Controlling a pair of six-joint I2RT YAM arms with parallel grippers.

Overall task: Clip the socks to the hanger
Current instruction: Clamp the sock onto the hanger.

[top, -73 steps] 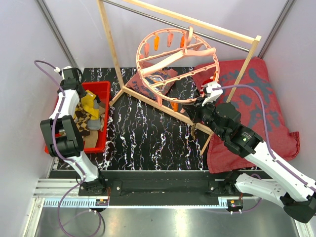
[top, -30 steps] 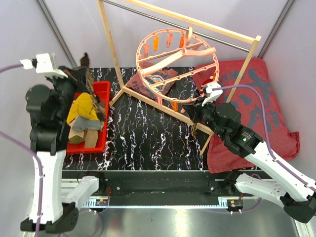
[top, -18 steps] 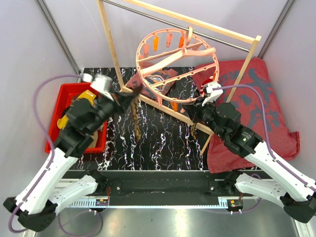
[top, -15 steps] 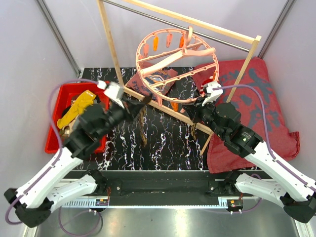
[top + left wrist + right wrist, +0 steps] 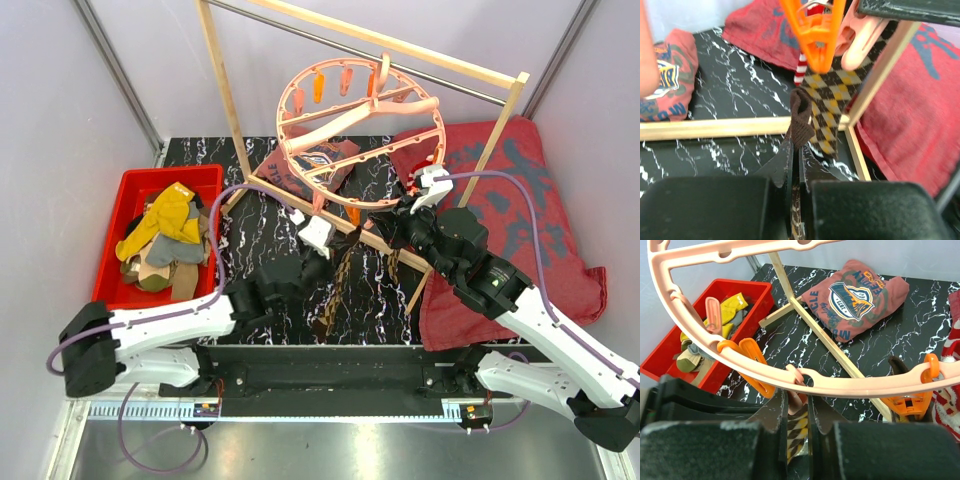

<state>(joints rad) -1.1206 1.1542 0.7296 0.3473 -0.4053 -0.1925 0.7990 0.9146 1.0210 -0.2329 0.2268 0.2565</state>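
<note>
**Sock carried over to the hanger**

A moment ago the left arm was over at the red bin [image 5: 150, 176]. Then it lifted up with a sock in its grip. Now it has swung right across the surface [image 5: 368, 300] and reaches into the middle.

The left pincer [image 5: 796, 150] is squeezed shut on the folded top of a brown sock [image 5: 800, 112]. The rest of the sock hangs down loose. Its top sits just under an orange clip [image 5: 815, 32] on the near rim of the hanger [image 5: 850, 386], close to it but not in any clip yet.

The right arm has not moved in all this time. The right pincer [image 5: 796, 397] is closed narrow, and it looks to be pinching a pink clip [image 5: 796, 389] on the same rim. A checked sock [image 5: 827, 117] already hangs from the next clip along, right next to the brown one. A striped sock [image 5: 801, 70] hangs a bit behind them.

So I think the fetching part is done for this sock, and the clipping part comes next. The orange clip looks shut, but the sock top can slide into the empty pink one. The right pincer is already pressing the pink clip open, so it can stay where it is.

More socks wait in the red bin, with a yellow sock [image 5: 172, 212] on top. To me the job looks about halfway done.
</note>
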